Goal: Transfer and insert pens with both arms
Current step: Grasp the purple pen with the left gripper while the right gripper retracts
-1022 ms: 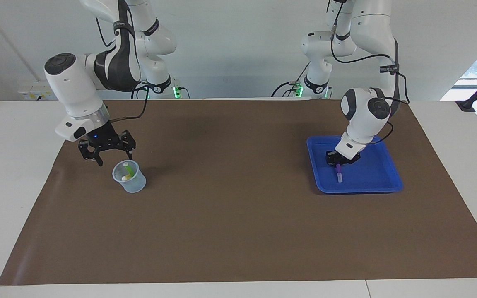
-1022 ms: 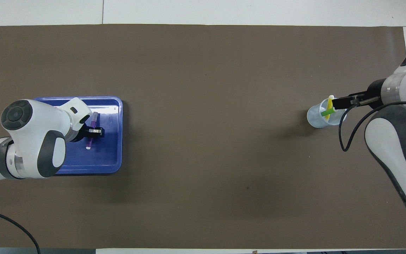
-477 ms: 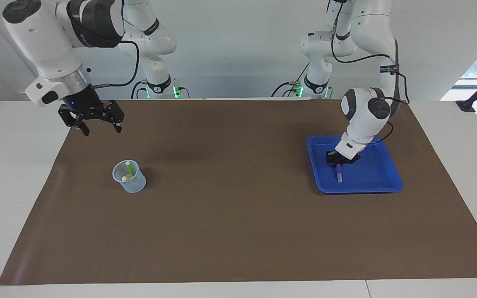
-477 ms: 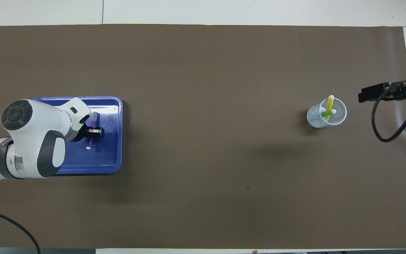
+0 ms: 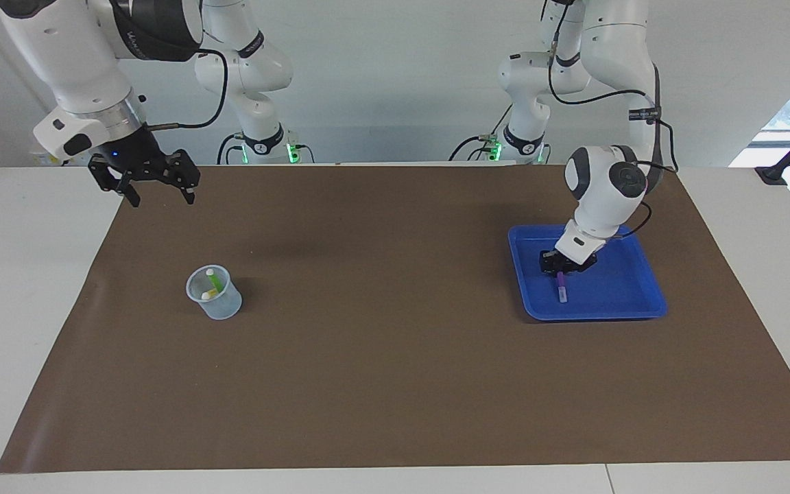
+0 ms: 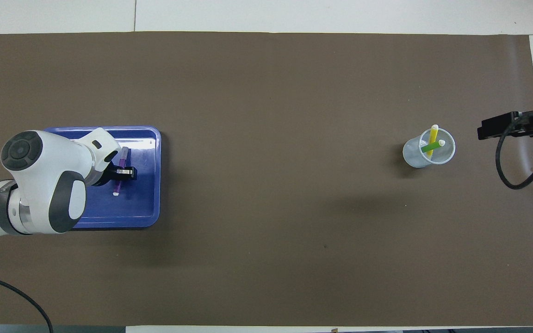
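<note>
A purple pen (image 5: 561, 286) lies in the blue tray (image 5: 594, 316), also seen in the overhead view (image 6: 117, 185). My left gripper (image 5: 559, 267) is down in the tray, right at the pen's middle (image 6: 121, 172). The pen rests on the tray floor. A green pen (image 5: 211, 278) and a yellow pen (image 5: 208, 294) stand tilted in a clear plastic cup (image 5: 217, 305). My right gripper (image 5: 162, 199) is open and empty. It hangs high over the mat's edge at the right arm's end, away from the cup (image 6: 414, 157).
A brown mat (image 5: 395, 370) covers the table. The tray sits toward the left arm's end (image 6: 154, 194), the cup toward the right arm's end. The green-lit bases (image 5: 268, 147) of my two arms stand at the robots' edge.
My right gripper has risen from just above the cup and pulled away toward the right arm's end of the table. The left arm and the purple pen have not moved.
</note>
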{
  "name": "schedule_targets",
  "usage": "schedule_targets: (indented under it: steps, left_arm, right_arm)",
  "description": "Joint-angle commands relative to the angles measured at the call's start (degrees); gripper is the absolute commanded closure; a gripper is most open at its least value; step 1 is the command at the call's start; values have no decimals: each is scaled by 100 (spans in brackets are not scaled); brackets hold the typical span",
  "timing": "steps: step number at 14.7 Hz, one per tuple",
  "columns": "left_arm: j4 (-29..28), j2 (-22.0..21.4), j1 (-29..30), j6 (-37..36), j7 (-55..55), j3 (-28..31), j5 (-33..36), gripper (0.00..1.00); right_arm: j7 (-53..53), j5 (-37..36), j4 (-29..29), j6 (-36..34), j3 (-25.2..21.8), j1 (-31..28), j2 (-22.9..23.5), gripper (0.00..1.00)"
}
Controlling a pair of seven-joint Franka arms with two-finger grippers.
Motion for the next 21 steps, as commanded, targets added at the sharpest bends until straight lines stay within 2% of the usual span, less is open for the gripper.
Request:
schedule_targets:
  steps: [1, 2, 3, 4, 10, 12, 15, 19, 20, 21]
  left_arm:
    - [-54, 60, 96, 37, 80, 5, 106, 40]
    - [-46, 60, 96, 46, 80, 5, 97, 39]
    - [-19, 60, 96, 37, 80, 5, 106, 27]
    - [7, 69, 96, 28, 71, 5, 97, 12]
    - [270, 148, 43, -217, 71, 5, 115, 12]
    - [533, 209, 26, -542, 71, 5, 132, 22]
    - [543, 218, 8, -570, 71, 5, 246, 44]
    - [482, 210, 8, -526, 71, 5, 273, 50]
    - [473, 210, 8, -517, 71, 5, 273, 57]
    - [464, 210, 8, -508, 71, 5, 273, 68]
  right_arm:
    - [115, -102, -263, 63, 42, -25, -198, 0]
    - [107, -84, -246, 64, 42, -25, -189, 0]
    - [115, -93, -202, 29, 51, -8, -172, 0]
    - [124, -93, -167, -6, 130, -7, -154, 0]
    - [414, -136, -132, -147, 253, -33, -163, 0]
    - [554, -137, -132, -217, 324, -86, -180, 0]
    - [581, -137, -132, -305, 525, -262, -198, 0]
    - [590, -137, -132, -340, 526, -227, -216, 0]
    - [590, -137, -132, -340, 526, -227, -216, 0]
    - [590, -137, -132, -349, 526, -227, -216, 0]
